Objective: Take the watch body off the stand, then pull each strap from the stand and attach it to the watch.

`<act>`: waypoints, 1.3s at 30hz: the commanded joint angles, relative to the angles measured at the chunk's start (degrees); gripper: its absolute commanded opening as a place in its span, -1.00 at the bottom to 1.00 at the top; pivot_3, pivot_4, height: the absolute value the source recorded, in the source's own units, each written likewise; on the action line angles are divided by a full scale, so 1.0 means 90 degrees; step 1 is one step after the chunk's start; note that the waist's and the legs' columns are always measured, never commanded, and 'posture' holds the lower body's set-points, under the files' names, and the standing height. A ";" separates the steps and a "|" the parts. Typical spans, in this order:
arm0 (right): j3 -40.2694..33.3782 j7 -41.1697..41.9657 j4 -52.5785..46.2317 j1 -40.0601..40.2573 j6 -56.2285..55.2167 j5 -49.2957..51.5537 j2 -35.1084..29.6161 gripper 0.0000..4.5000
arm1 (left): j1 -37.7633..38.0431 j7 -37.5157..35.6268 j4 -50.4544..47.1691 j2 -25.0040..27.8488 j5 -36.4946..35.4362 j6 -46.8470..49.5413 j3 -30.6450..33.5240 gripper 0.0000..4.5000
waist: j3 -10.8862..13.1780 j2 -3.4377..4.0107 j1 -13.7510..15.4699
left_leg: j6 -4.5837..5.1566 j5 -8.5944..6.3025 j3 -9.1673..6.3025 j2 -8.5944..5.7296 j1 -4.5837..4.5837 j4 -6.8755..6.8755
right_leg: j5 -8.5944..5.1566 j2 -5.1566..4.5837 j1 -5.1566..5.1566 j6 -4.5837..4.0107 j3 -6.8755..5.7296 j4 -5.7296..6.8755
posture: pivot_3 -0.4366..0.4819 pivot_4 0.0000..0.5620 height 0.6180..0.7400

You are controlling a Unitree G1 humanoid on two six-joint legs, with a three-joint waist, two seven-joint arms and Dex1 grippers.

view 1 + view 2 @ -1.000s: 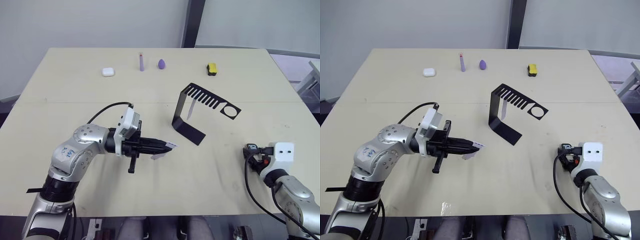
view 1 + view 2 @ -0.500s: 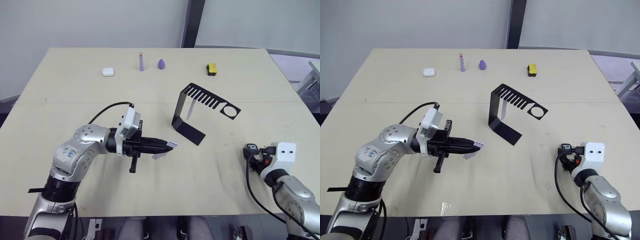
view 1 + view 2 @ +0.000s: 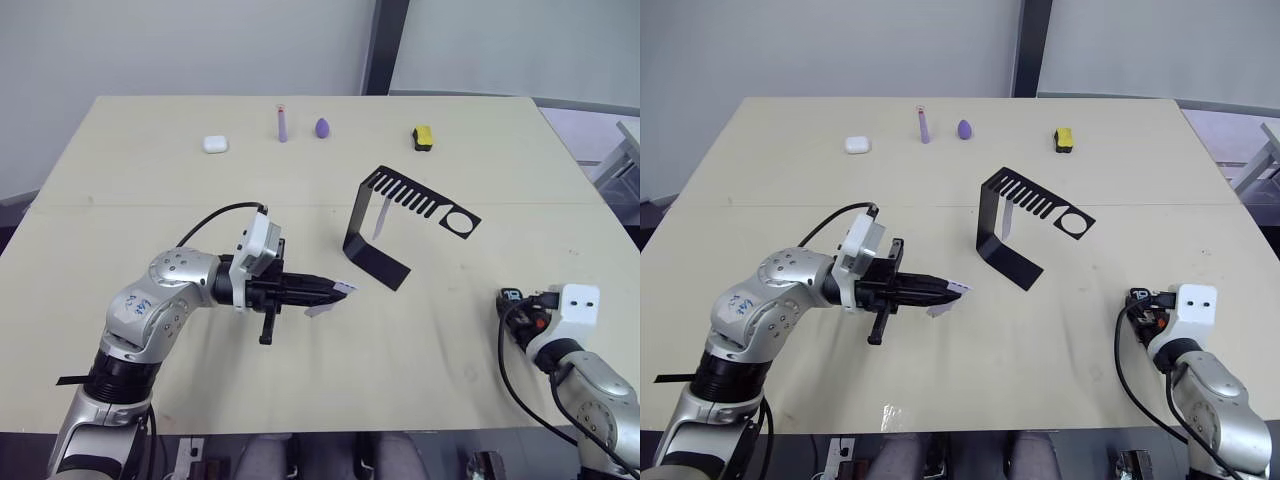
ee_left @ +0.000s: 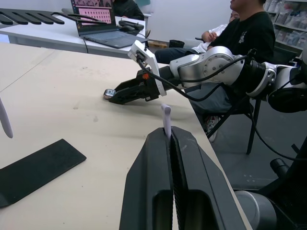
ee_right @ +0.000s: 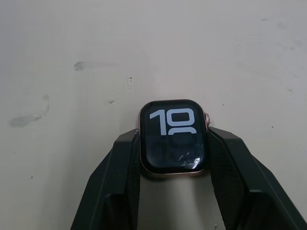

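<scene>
My right gripper (image 5: 173,191) clamped the rigid, glass-faced watch (image 5: 173,139) by its sides, while my left gripper (image 4: 171,139) pinched one limp strap (image 4: 166,119) at its end.

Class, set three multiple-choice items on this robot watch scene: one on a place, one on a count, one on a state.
1. Where is the copper-rimmed smartwatch body?
A. between the right gripper's fingers
B. on the stand
C. beside the yellow block

2. How many pale lavender silicone straps hang on the black sheet-metal stand?
A. none
B. one
C. two

3. The left gripper is
A. open and empty
B. shut on a strap
C. holding the stand

Answers: 1 A, the right gripper clamps it. 2 B, one strap hangs there. 3 B, a pale strap pokes from its tips.
</scene>
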 commanded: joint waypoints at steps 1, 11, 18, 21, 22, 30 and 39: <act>-0.0335 0.0171 -0.0904 0.0061 0.0581 0.0441 -0.0429 -0.33 | -0.0098 -0.0030 -0.0035 0.0114 0.0025 -0.0190 0.0184 -1.00 | 0.0002 0.0004 -0.0006 | 0.0000 0.0000 0.0000 0.0000 -0.0001 0.0000 | 0.0000 0.0000 -0.0001 0.0000 0.0000 0.0001 | -0.05 -0.47 1.00; -0.0883 0.1369 -0.1982 -0.0516 0.4010 0.4385 -0.2514 -0.33 | -0.0252 -0.0755 0.0296 0.0540 0.1207 -0.1893 -0.0288 -1.00 | 0.0004 0.0008 0.0001 | 0.0010 -0.0005 -0.0007 0.0005 -0.0003 -0.0001 | -0.0001 -0.0005 0.0001 -0.0003 0.0001 -0.0017 | -0.05 -0.47 1.00; 0.0494 -0.0469 -0.1027 -0.1599 0.4177 0.7706 -0.2914 -0.33 | -0.0489 -0.1100 0.0771 0.0321 0.2009 -0.3362 -0.0749 -1.00 | 0.0005 0.0007 0.0036 | 0.0016 -0.0011 -0.0013 0.0002 -0.0017 -0.0001 | -0.0001 -0.0016 0.0004 -0.0004 0.0007 -0.0040 | -0.05 -0.47 1.00; 0.1254 -0.1351 -0.0727 -0.1818 0.3641 0.8867 -0.3218 -0.33 | -0.0496 -0.1183 0.0960 0.0274 0.2399 -0.4062 -0.0932 -1.00 | 0.0005 0.0006 0.0061 | 0.0017 -0.0013 -0.0011 -0.0001 -0.0018 -0.0001 | 0.0000 -0.0017 0.0004 -0.0002 0.0005 -0.0041 | -0.05 -0.47 1.00; 0.1480 -0.1561 -0.0671 -0.1884 0.3483 0.9181 -0.3339 -0.33 | -0.0500 -0.1179 0.1030 0.0235 0.2475 -0.4216 -0.0967 -1.00 | 0.0005 0.0006 0.0067 | 0.0017 -0.0013 -0.0010 -0.0002 -0.0018 0.0000 | 0.0000 -0.0017 0.0004 -0.0001 -0.0001 -0.0041 | -0.05 -0.47 1.00; 0.2480 -0.1917 -0.0501 -0.2301 0.2791 0.9855 -0.3669 -0.33 | -0.0609 -0.0985 0.1248 -0.0155 0.2800 -0.4627 -0.1161 -1.00 | 0.0006 0.0005 0.0066 | 0.0035 -0.0012 0.0007 -0.0005 -0.0021 0.0011 | 0.0012 -0.0015 0.0008 0.0020 -0.0018 -0.0052 | -0.05 -0.47 1.00; 0.2752 -0.1912 -0.0495 -0.2375 0.2577 0.9855 -0.3764 -0.33 | -0.0662 -0.0773 0.1353 -0.0413 0.3058 -0.4811 -0.1295 -1.00 | 0.0006 0.0005 0.0066 | 0.0037 -0.0009 0.0007 -0.0002 -0.0019 0.0011 | 0.0013 -0.0016 0.0007 0.0022 -0.0017 -0.0047 | -0.05 -0.47 1.00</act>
